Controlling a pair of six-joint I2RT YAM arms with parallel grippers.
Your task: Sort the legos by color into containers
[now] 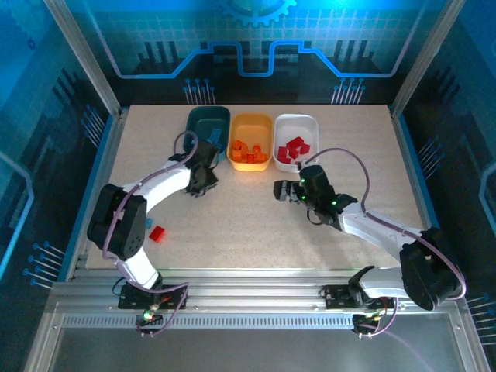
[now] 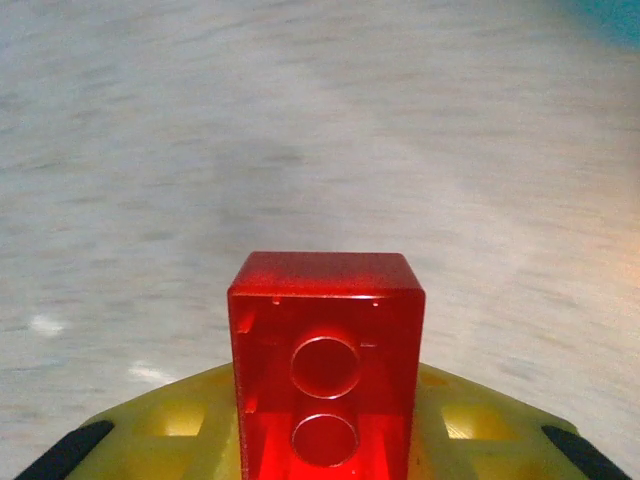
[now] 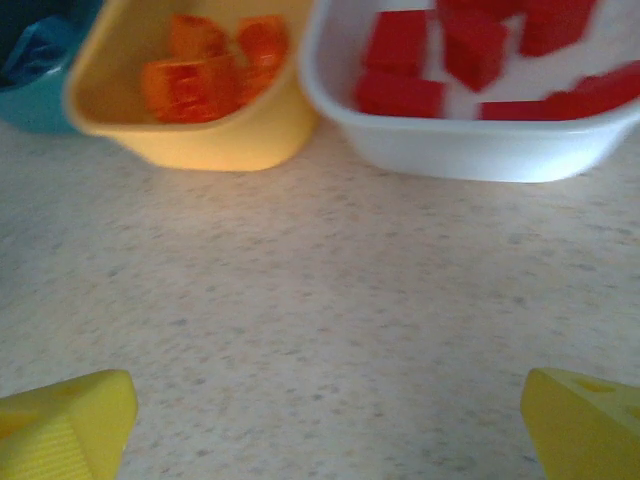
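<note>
In the left wrist view a translucent red lego [image 2: 326,340] stands between my left gripper's yellow fingers [image 2: 180,425], hollow underside toward the camera, over bare tabletop. From above, the left gripper [image 1: 203,183] hovers just in front of the dark teal container [image 1: 194,128], shut on that brick. My right gripper [image 1: 280,191] is open over the table, with nothing between its fingertips [image 3: 60,430]. Ahead of it are the yellow-orange container [image 3: 200,145] with orange legos [image 3: 200,75] and the white container [image 3: 470,160] with red legos [image 3: 470,50]. Another red lego [image 1: 158,232] lies near the left arm's base.
The three containers stand in a row at the back: teal, yellow-orange [image 1: 252,117], then white [image 1: 297,118]. Blue legos [image 1: 218,140] lie in the teal one. Metal frame rails border the table [image 1: 256,232] on the left, right and near edges.
</note>
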